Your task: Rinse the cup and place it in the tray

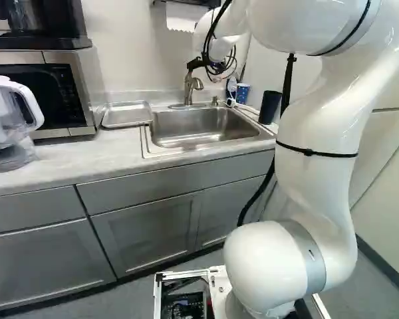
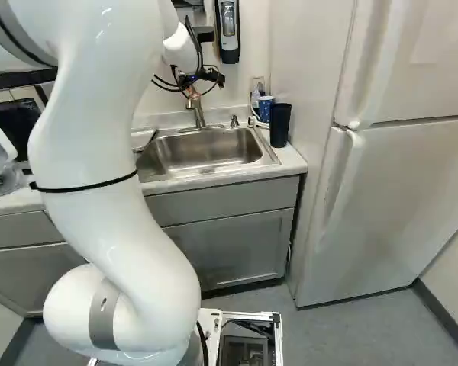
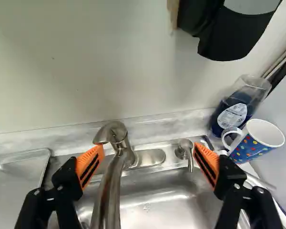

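The gripper is by the faucet above the sink's back edge. In the wrist view the gripper stands wide open, holding nothing; the faucet shows between its fingers. A dotted blue cup, white inside, stands beyond one finger at the back corner of the sink, its handle towards a clear blue-filled bottle. In the right base view this cup is behind a tall dark tumbler. The shallow metal tray lies on the counter, on the other side of the sink.
A microwave and a clear pitcher stand on the counter beyond the tray. Ahead of the gripper is the wall, with a black dispenser on it. A small sprayer rises beside the faucet. A white fridge stands beside the counter.
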